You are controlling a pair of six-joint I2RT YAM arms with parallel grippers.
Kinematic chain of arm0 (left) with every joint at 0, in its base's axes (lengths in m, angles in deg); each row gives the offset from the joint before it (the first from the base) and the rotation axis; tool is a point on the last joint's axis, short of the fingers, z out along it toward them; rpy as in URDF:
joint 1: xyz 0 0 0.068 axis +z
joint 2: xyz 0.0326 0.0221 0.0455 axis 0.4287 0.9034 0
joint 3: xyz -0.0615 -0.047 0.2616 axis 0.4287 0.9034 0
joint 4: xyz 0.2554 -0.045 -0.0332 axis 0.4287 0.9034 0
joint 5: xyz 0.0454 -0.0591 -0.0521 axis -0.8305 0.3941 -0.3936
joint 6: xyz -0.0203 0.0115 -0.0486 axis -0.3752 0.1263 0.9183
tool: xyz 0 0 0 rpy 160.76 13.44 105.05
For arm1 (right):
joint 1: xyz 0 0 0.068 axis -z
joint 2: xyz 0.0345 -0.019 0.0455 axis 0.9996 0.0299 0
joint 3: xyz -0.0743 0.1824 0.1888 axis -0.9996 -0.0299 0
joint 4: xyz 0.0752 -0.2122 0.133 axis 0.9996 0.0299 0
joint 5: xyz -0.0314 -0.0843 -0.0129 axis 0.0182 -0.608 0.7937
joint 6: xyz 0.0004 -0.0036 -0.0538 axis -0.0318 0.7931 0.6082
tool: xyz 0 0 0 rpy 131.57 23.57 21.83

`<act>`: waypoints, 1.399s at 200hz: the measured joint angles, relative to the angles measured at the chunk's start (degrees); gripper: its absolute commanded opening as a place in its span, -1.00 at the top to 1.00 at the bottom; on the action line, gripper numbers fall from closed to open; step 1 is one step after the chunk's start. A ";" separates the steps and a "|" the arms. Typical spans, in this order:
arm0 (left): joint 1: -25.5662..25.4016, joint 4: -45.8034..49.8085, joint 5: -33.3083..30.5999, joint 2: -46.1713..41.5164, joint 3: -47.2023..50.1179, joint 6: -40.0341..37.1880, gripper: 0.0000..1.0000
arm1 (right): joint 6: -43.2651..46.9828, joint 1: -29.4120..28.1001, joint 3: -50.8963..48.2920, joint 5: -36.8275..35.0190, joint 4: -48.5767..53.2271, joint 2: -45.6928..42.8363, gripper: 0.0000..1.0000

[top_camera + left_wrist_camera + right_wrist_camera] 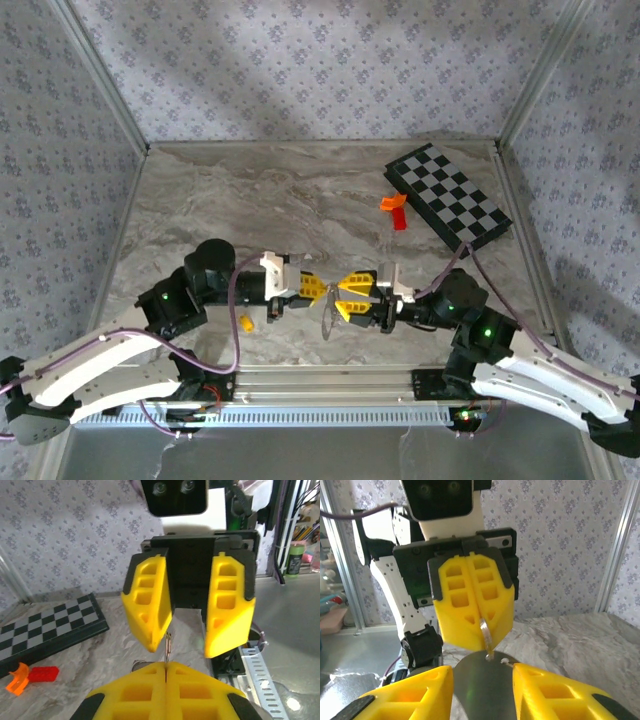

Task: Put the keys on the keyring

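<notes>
Keyring [485, 633] pinched by left gripper [478, 622]; right gripper [187, 646] partly open.

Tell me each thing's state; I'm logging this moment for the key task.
left hand: shut on the keyring
right hand: open, facing the left hand
keyring: pinched, no key on it
key: not in sight
chessboard: closed, lying flat

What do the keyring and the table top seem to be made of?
The keyring looks like thin polished metal: silvery, with a bright glint along its edge. The table top looks like matte grey veined marble, though it may be printed laminate.
</notes>
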 measured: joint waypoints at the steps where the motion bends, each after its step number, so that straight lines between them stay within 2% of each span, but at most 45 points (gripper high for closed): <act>1: 0.00 0.17 -0.02 0.00 -0.11 -0.09 1.00 | 0.17 -0.15 0.20 -0.20 0.35 0.02 0.19; 42: 0.00 8.87 -2.16 0.52 -3.23 -4.46 1.00 | 5.42 -3.69 4.37 -5.29 6.60 1.79 0.21; 91: 0.00 14.84 -3.04 1.95 -3.87 -6.62 1.00 | 9.03 -5.44 6.45 -9.20 9.57 6.08 0.26; 142: 0.00 16.26 -3.02 2.29 -4.61 -7.41 1.00 | 11.43 -6.93 6.93 -11.54 11.47 8.07 0.48; 197: 0.00 16.48 -2.99 2.36 -4.63 -7.43 1.00 | 12.28 -7.93 7.37 -13.05 11.65 8.33 0.58; 219: 0.00 16.59 -3.02 2.95 -5.07 -7.43 1.00 | 12.68 -8.41 7.37 -13.64 11.58 8.83 0.74; 238: 0.02 16.87 -3.02 3.13 -5.25 -7.45 1.00 | 13.20 -9.01 7.37 -14.53 11.56 9.07 1.00; 256: 0.00 16.94 -3.04 3.08 -5.27 -7.45 1.00 | 13.11 -9.57 7.37 -15.41 11.56 9.01 1.00; 280: 0.00 15.74 -3.23 2.60 -4.94 -6.56 0.53 | 13.11 -10.01 7.34 -16.02 10.99 8.90 1.00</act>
